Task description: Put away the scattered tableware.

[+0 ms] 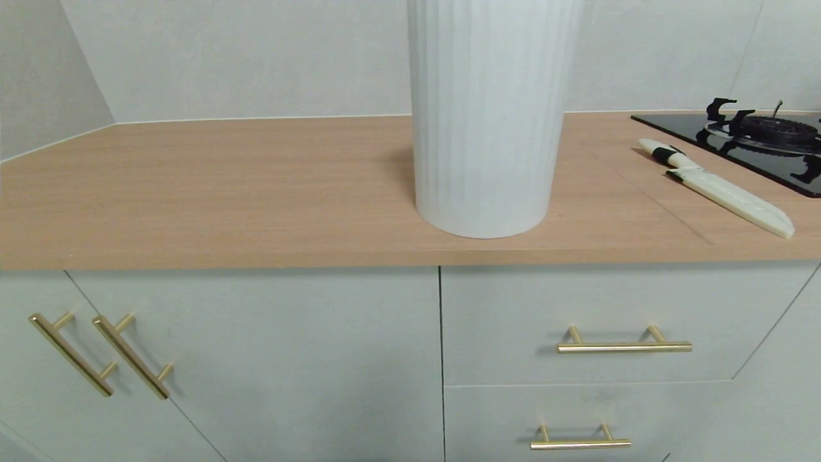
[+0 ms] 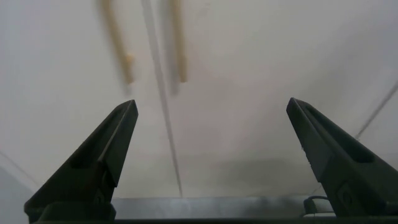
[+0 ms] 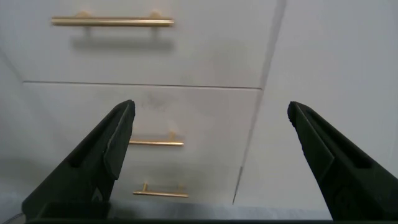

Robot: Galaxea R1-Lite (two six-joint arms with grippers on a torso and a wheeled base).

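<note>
Knife near hob, apart from ribbed holder; our left gripper, right gripper gape wide, empty (facing cabinets); we risk toppling holder when reaching

Table: light wood-grain top, running wall to wall above pale cabinet fronts. On it: one tall white ribbed container, upright, near the front edge at centre; one cream knife with black bands, lying flat and slantwise at right, well apart from the container; one black glass hob at the far right corner, just beside the knife.
</note>
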